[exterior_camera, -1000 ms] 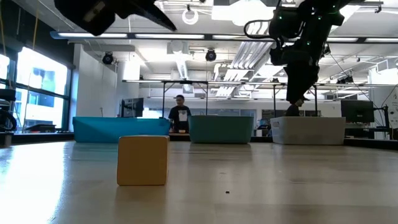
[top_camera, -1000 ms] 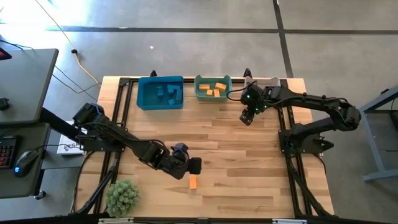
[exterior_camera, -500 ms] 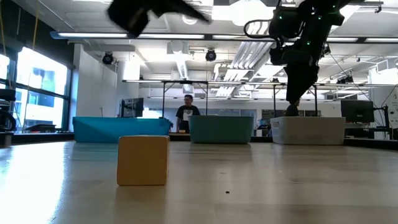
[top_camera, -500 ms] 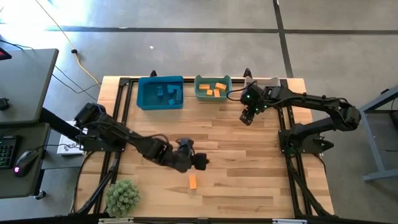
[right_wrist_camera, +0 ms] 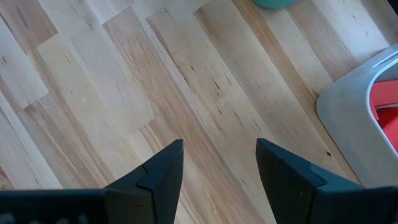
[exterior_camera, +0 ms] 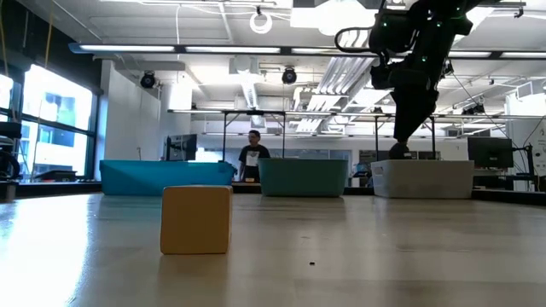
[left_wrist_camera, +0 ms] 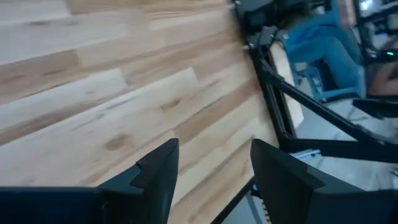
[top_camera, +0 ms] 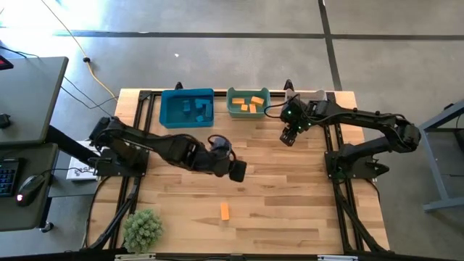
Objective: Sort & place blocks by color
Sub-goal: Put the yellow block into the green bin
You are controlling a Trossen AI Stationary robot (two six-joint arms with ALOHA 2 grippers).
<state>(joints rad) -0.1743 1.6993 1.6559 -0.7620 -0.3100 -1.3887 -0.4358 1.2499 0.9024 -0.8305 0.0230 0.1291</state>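
Note:
One orange block lies flat on the table near its near edge; the low view shows the same orange block up close. My left gripper hovers open and empty over the middle of the table, beyond the block and slightly right of it. Its wrist view shows the left gripper with bare wood between the fingers. My right gripper hangs open and empty over the table in front of the white bin. That bin holds red blocks. In the right wrist view the right gripper holds nothing.
Along the far edge stand a blue bin with blue blocks, a teal bin with orange blocks, and the white bin, partly under the right arm. A green plant sits at the near left corner. A person stands far behind the table.
My left gripper has risen from beside the orange block and moved toward the far edge and a little to the right, passing out of the top of the low view. The orange block has stayed where it was.

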